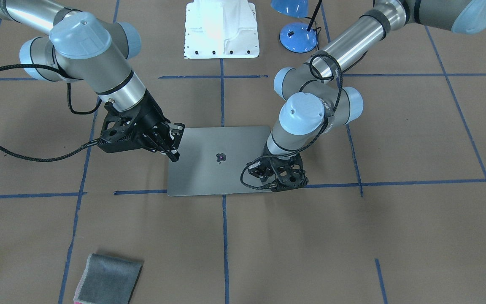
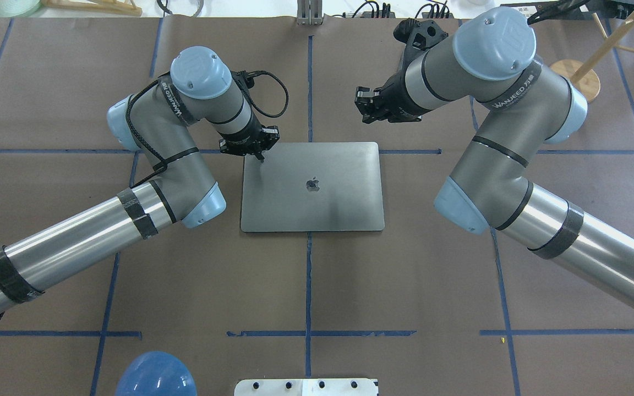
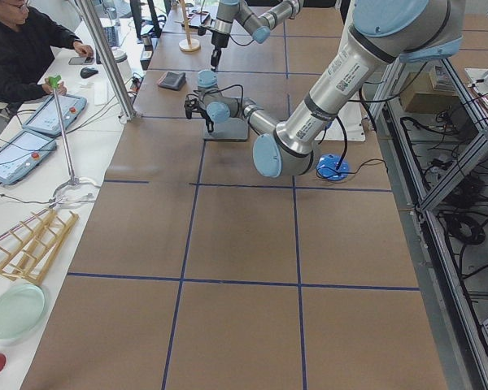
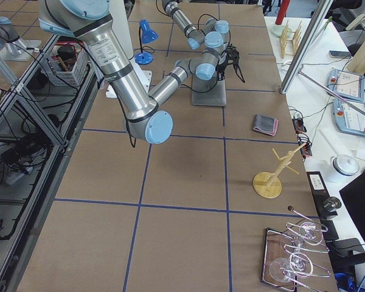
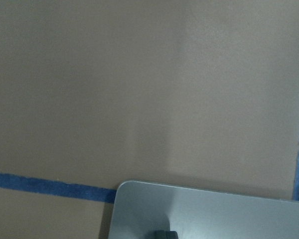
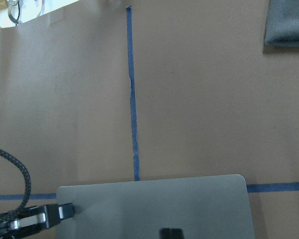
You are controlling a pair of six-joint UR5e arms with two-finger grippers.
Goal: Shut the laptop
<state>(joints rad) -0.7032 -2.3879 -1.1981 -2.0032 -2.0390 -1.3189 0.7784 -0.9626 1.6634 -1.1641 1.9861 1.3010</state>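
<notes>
Task looks done, as far as you can judge. The laptop (image 2: 339,187) lies shut and flat, logo up, at the middle of the worktop (image 2: 350,286).

- Left end effector (image 2: 259,154): tip down on the lid's far corner on the robot's left. Its fingers are shut; it grips nothing.
- Right end effector (image 1: 174,142): fingers parted, empty, over the lid's edge on the robot's right; touching or not, you cannot tell.

Left to do, probably: lift both clear.

Containers: none has a part here. A folded grey cloth (image 1: 108,278) lies well apart.
</notes>
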